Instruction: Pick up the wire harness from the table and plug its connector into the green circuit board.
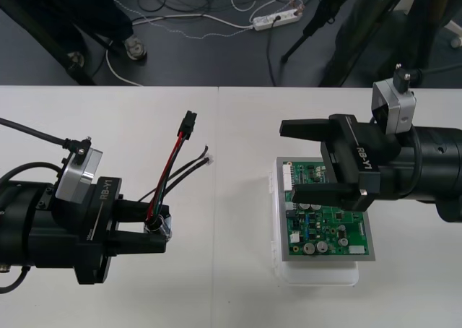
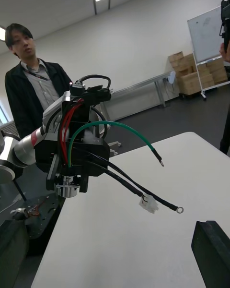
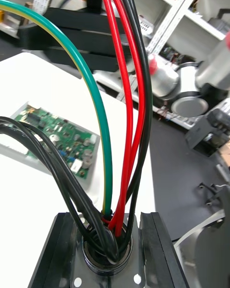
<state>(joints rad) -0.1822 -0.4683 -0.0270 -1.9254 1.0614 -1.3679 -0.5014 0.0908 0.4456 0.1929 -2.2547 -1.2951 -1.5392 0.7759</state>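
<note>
My left gripper (image 1: 153, 227) is shut on the round metal socket (image 1: 159, 229) of the wire harness (image 1: 170, 167), held above the table left of centre. Red and black wires run up from it to the small black plug (image 1: 189, 123), which hangs free. In the left wrist view the fingers (image 3: 58, 254) clamp the socket (image 3: 103, 257) with wires (image 3: 127, 125) rising from it. The green circuit board (image 1: 328, 223) lies on its white base (image 1: 317, 276) at the right. My right gripper (image 1: 309, 162) hovers open over the board's far end. The right wrist view shows the left gripper (image 2: 72, 173) with the harness (image 2: 108, 125).
Two loose black leads (image 1: 195, 163) and a small white connector (image 2: 149, 204) dangle from the harness over the table. The table's far edge runs behind both grippers, with dark floor, cables and a power strip (image 1: 278, 17) beyond it.
</note>
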